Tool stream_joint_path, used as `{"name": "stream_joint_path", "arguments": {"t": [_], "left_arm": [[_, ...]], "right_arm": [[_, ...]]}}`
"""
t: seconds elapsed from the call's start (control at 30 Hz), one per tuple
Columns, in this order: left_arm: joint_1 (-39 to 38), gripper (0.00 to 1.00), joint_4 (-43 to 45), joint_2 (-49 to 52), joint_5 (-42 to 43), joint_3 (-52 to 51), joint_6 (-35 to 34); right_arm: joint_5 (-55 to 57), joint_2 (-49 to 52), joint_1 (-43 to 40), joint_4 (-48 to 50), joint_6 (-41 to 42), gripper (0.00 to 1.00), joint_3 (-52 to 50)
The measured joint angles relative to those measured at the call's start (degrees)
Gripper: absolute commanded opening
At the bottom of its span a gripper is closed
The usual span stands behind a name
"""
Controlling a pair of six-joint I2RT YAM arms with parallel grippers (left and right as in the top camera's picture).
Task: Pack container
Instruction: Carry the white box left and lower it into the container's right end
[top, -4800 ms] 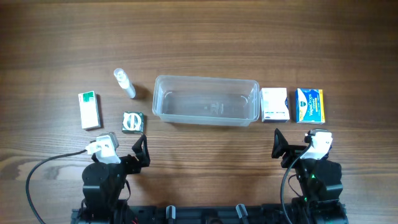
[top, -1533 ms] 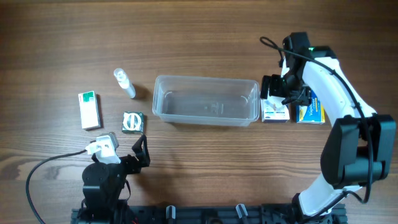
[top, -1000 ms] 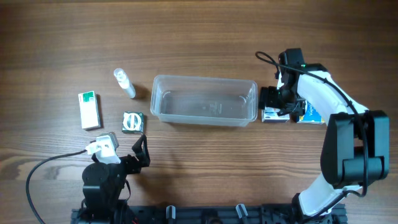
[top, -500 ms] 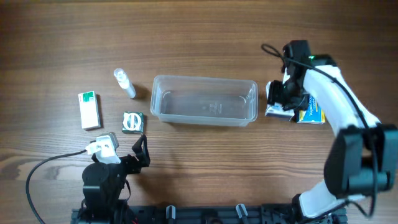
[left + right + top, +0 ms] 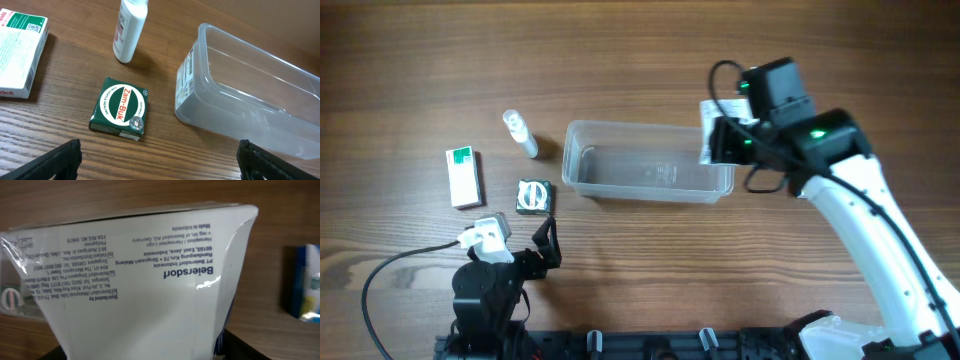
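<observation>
Right gripper (image 5: 718,142) releases white box (image 5: 145,275) over the container (image 5: 620,194); left gripper (image 5: 160,159) spread, green box (image 5: 120,109) and bottle (image 5: 129,30) before it

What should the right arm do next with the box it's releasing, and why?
Probably finish letting it go, easing slightly left: the white box in the opening right gripper is above the right end of the container, close to the rim, and the container looks empty.

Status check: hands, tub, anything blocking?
Left hand open, parked. Tub empty. Right hand opening on white box, over tub's right end. Nothing blocking the drop.
</observation>
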Motion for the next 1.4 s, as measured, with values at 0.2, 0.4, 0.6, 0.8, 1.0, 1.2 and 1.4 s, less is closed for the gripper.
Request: {"name": "stream_joint_path", "arguments": {"t": [0.2, 0.4, 0.6, 0.8, 1.0, 1.2, 1.4], "left_arm": [[0.0, 1.00, 0.0, 0.0, 0.0, 0.0, 0.0], [0.0, 1.00, 0.0, 0.0, 0.0, 0.0, 0.0], [0.0, 1.00, 0.0, 0.0, 0.0, 0.0, 0.0], [0.0, 1.00, 0.0, 0.0, 0.0, 0.0, 0.0], [0.0, 1.00, 0.0, 0.0, 0.0, 0.0, 0.0], [0.0, 1.00, 0.0, 0.0, 0.0, 0.0, 0.0], [0.0, 1.00, 0.0, 0.0, 0.0, 0.0, 0.0]], "right_arm": [[3.2, 7.9, 4.1, 2.5, 6.9, 0.68, -3.3], [4.5, 17.2, 4.0, 3.7, 10.0, 0.72, -3.7], [4.7, 21.1, 4.0, 3.7, 10.4, 0.74, -3.7], [4.2, 23.2, 4.0, 3.6, 9.7, 0.78, -3.8], [4.0, 23.2, 4.0, 3.7, 8.4, 0.92, -3.8], [5.3, 23.0, 4.0, 4.1, 6.4, 0.92, -3.8], [8.1, 13.9, 4.0, 3.5, 4.5, 1.00, -3.7]]}}
